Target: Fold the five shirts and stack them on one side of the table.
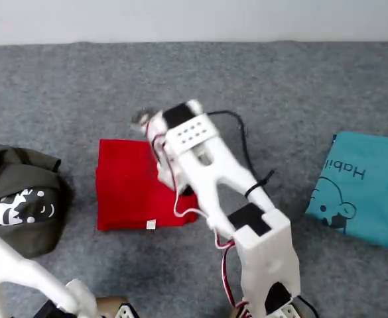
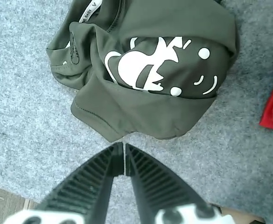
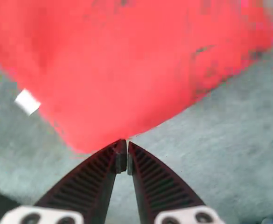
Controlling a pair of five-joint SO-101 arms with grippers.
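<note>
Red shirt [image 1: 130,189] folded flat, label [image 1: 150,224] at near edge, left jaws pressed together, right jaws likewise at its edge

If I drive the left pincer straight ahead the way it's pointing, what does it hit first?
Probably the near hem of the dark green shirt, past a strip of bare grey table. Height of the left pincer is unclear, so it might touch table first.

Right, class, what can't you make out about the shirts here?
Red shirt: high view, one side hidden under the right arm.
Teal shirt: high view, cut off by the edge.
Right hand: right wrist view, blurred; unclear whether it pinches red cloth.
</note>
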